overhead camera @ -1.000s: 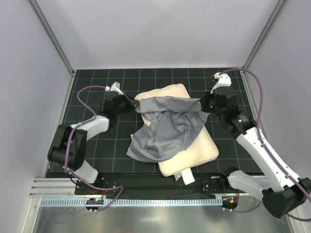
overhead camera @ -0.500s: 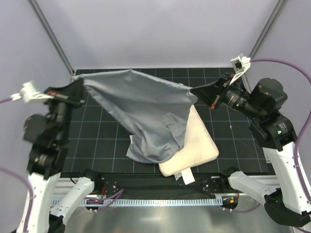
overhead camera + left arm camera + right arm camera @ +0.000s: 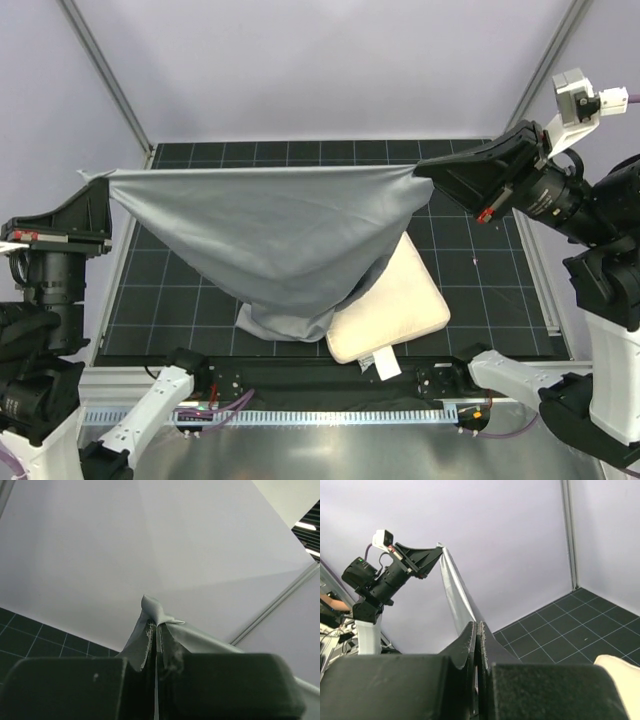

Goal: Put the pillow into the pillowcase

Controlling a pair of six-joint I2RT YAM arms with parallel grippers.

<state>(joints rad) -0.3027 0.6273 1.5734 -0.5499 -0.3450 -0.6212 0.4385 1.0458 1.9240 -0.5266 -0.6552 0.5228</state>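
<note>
The pillowcase [image 3: 270,235] is showing a plain blue-grey with no print, shading darker in its folds, while the pillow [image 3: 405,300] is showing cream with faint stitched lines and a small white tag [image 3: 381,365] marked in dark print. The table mat [image 3: 480,290] is appearing black, crossed by a fine pale grid, and the walls [image 3: 330,70] are reading as a flat pale lilac-white. The left gripper [image 3: 103,183] and right gripper [image 3: 425,172] are showing matte black, and a cable [image 3: 232,402] is showing purple.
</note>
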